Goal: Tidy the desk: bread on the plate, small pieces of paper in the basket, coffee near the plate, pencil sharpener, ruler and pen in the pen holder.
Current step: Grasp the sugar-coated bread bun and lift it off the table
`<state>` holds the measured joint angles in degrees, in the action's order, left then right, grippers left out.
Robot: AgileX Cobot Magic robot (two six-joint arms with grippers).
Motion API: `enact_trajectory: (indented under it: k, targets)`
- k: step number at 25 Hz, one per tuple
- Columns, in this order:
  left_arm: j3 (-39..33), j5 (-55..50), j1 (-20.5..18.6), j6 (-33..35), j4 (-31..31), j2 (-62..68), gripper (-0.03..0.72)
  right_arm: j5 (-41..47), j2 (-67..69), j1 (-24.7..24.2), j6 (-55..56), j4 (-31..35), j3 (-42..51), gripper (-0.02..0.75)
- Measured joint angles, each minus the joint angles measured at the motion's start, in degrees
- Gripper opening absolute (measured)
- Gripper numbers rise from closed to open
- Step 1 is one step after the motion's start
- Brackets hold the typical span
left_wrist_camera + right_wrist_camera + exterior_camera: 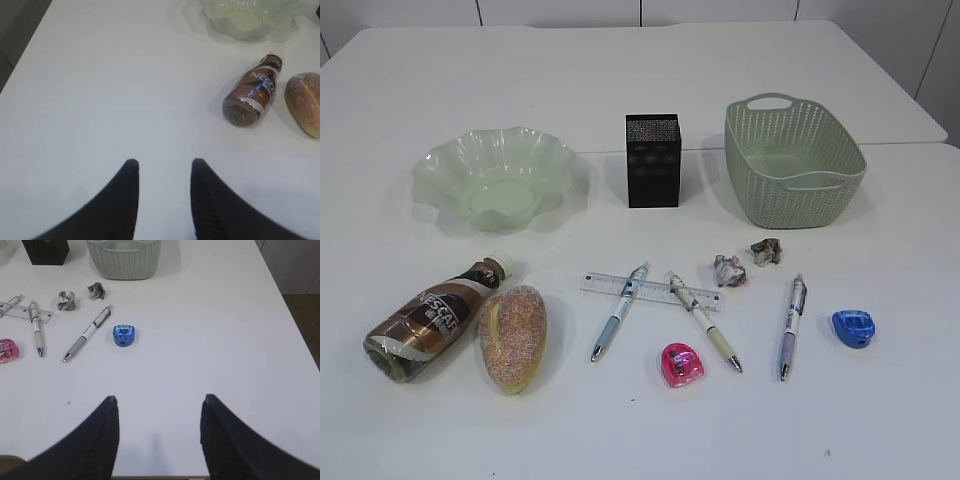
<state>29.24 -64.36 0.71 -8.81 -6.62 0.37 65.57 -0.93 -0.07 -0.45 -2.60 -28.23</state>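
A pale green wavy plate (492,178) stands back left. A coffee bottle (438,318) lies next to a bread roll (513,336) at the front left. The black pen holder (653,160) and green basket (793,162) stand at the back. A ruler (650,291), three pens (620,311) (703,320) (792,325), two paper balls (729,270) (766,251), a pink sharpener (683,364) and a blue sharpener (853,327) lie in front. My left gripper (162,167) is open and empty, left of the bottle (254,91). My right gripper (159,402) is open and empty, near the blue sharpener (124,335).
The table's right edge (285,315) runs well to the right of my right gripper, and its left edge (25,55) is left of my left gripper. Neither arm shows in the exterior view.
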Motion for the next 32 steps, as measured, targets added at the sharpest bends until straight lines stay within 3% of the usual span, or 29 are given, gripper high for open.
enact_trajectory:
  k: [32]
  targets:
    - [0.0, 0.0, 0.0, 0.0, 0.0, 0.0, 0.239, -0.1, 0.0, 0.0, 0.0, 0.0, 0.0, 0.416]
